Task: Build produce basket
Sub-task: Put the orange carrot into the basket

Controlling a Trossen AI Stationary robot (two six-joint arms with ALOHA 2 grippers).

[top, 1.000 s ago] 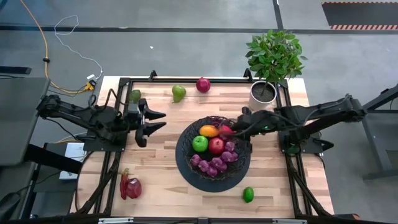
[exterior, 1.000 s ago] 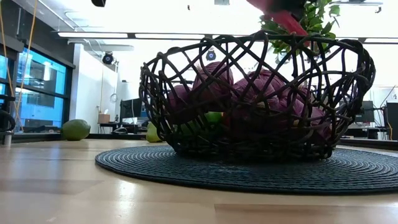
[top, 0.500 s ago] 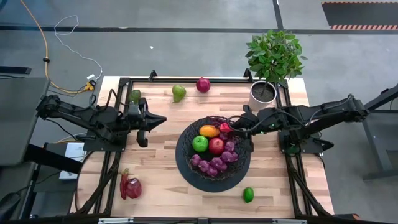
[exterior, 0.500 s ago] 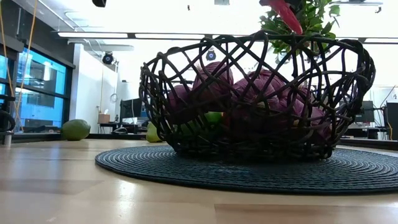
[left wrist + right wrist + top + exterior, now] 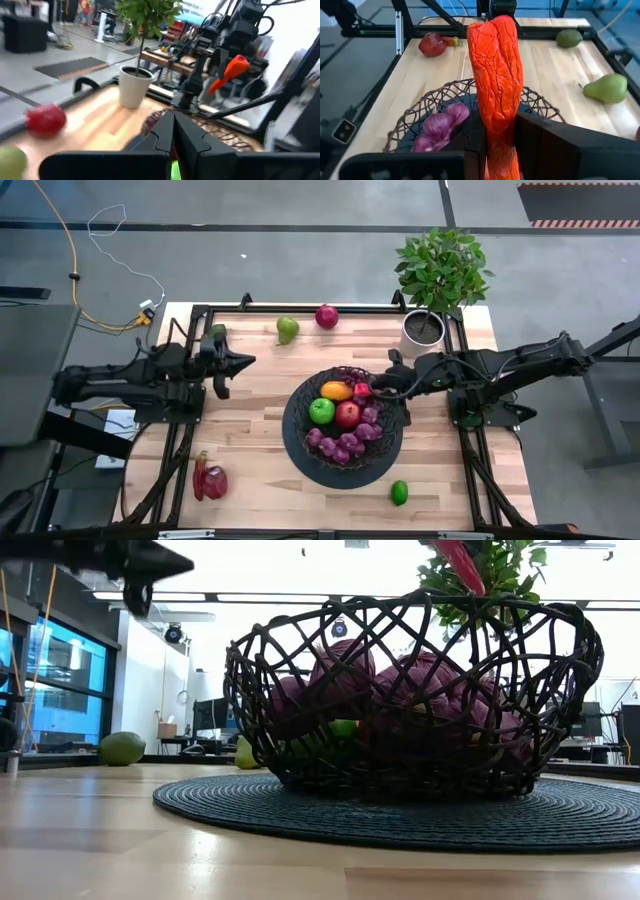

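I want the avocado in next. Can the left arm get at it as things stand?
Probably yes: the left gripper hangs shut and empty right beside the avocado, with nothing lying between them on the table.

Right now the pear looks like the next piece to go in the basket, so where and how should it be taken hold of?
Grip the green pear across its wide belly, coming straight down from above. It lies on its side on the table's far edge, apart from the red apple, with bare wood around it. The narrow neck tapers and would likely slip. The left gripper sits closest.
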